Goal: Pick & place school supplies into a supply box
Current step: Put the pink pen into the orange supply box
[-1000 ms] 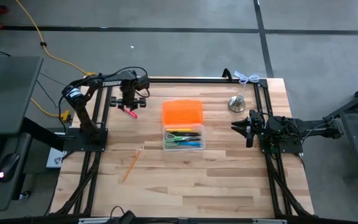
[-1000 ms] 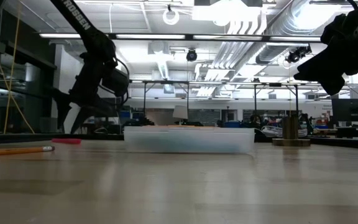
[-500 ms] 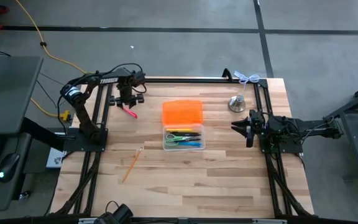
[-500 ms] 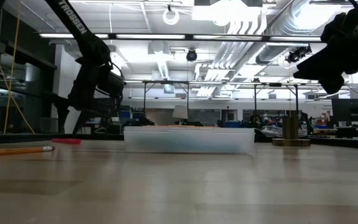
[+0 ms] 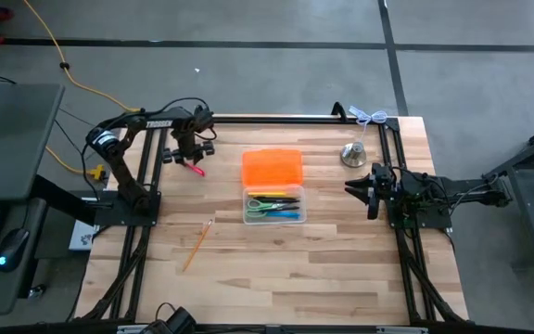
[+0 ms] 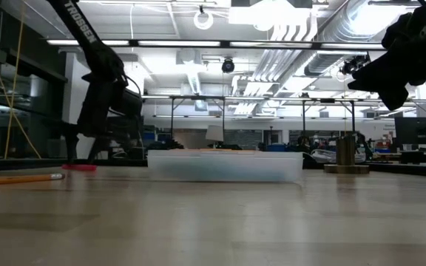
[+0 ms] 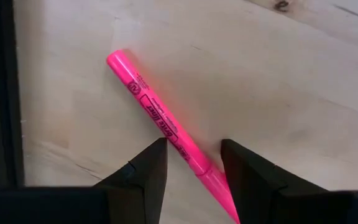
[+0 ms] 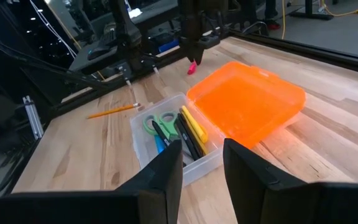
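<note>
A robotics lab in a large industrial hall: exposed silver ceiling ducts point(image 6: 302, 26), long fluorescent light strips point(image 6: 220, 44), grey concrete floor point(image 5: 248, 74), light wooden desk point(image 5: 286, 250) framed by black metal rails point(image 5: 276, 118).

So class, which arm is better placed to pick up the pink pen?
Left: the left gripper is open astride the pink pen. The right gripper waits beyond the supply box.

Supply box point(image 5: 273, 206) mid-table, highlighter point(image 5: 193, 169) to its far left, pencil point(image 5: 197, 245) near left, bell point(image 5: 354, 154) far right.
</note>
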Robot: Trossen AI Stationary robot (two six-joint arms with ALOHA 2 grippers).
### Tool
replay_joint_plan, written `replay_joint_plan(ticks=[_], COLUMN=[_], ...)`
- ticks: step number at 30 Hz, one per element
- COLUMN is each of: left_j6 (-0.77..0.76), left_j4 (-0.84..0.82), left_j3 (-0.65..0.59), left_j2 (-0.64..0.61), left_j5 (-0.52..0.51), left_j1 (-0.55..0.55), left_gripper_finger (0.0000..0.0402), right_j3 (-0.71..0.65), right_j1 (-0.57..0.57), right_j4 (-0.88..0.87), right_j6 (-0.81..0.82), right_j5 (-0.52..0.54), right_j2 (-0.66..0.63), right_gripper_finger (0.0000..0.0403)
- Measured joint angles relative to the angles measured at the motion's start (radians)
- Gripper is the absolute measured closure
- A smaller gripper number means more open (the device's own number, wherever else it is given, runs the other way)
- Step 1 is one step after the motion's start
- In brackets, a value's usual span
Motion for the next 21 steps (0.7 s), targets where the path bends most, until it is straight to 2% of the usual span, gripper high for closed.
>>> replay_joint_plan(ticks=[21], left_j6=[0.028], left_j4=[0.062], left_j3=[-0.026], left_j2=[0.003], left_j5=[0.009], left_j1=[-0.002], left_gripper_finger=[0.0213], right_j3=[0.000], right_j1=[0.000], right_j4=[0.003], right_j6=[0.000], right_j5=[0.000], right_j2=[0.000], right_gripper_finger=[0.0308])
